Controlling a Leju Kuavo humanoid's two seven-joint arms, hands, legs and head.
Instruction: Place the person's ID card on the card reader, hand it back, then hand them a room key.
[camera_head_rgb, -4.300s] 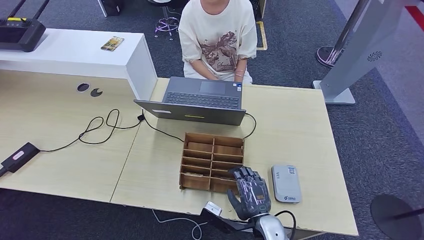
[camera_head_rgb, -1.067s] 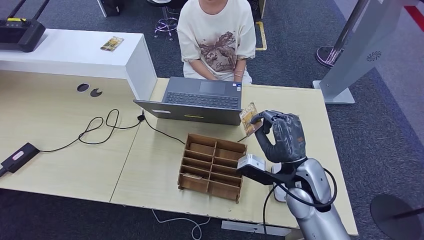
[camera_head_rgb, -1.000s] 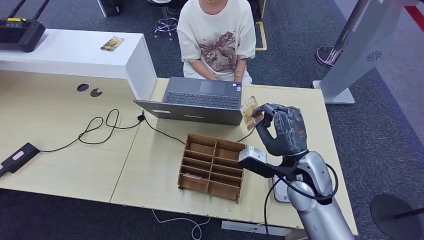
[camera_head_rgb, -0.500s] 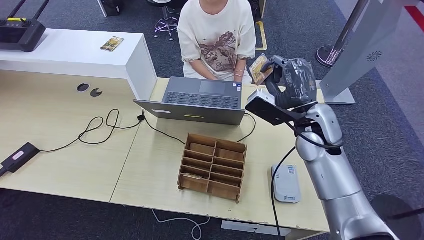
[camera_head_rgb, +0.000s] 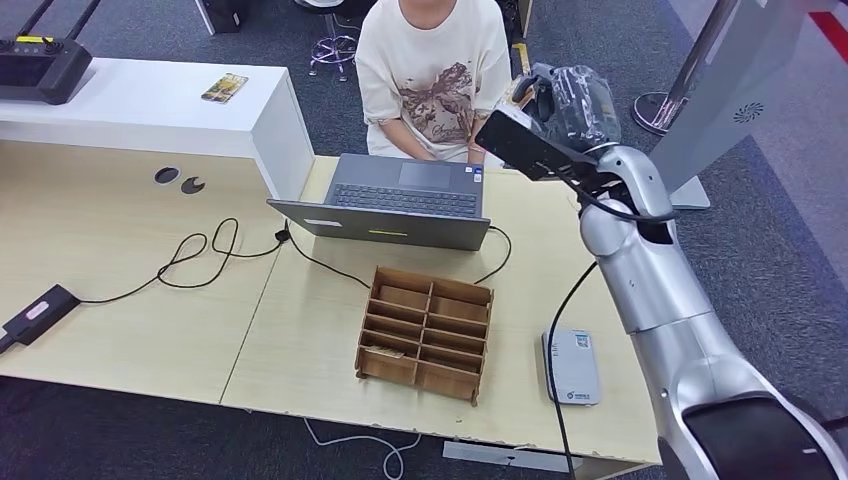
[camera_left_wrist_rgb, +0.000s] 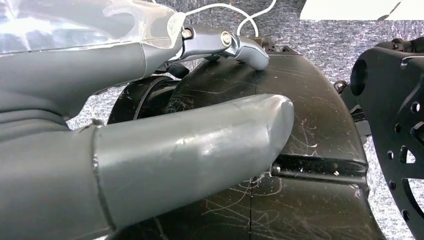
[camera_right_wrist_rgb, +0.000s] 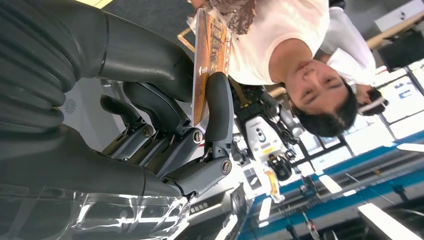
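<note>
My right hand (camera_head_rgb: 566, 96) is raised over the far edge of the table, close to the person (camera_head_rgb: 434, 70) seated behind the laptop. It pinches a brown-orange printed card (camera_right_wrist_rgb: 209, 55) between the thumb and a finger; the card's edge (camera_head_rgb: 520, 90) shows beside the person's shoulder. The white card reader (camera_head_rgb: 571, 366) lies flat on the table's near right part with nothing on it. My left hand (camera_left_wrist_rgb: 150, 150) hangs low with its thumb and fingers apart and nothing between them.
A wooden slotted organiser (camera_head_rgb: 425, 333) stands mid-table, near the reader. An open grey laptop (camera_head_rgb: 405, 200) faces the person, its cable trailing left to a black device (camera_head_rgb: 35, 315). Another card (camera_head_rgb: 224, 87) lies on the white counter at the back left.
My right hand has risen from beside the organiser, card in its grip, and swung up and away over the table's far edge towards the person.
</note>
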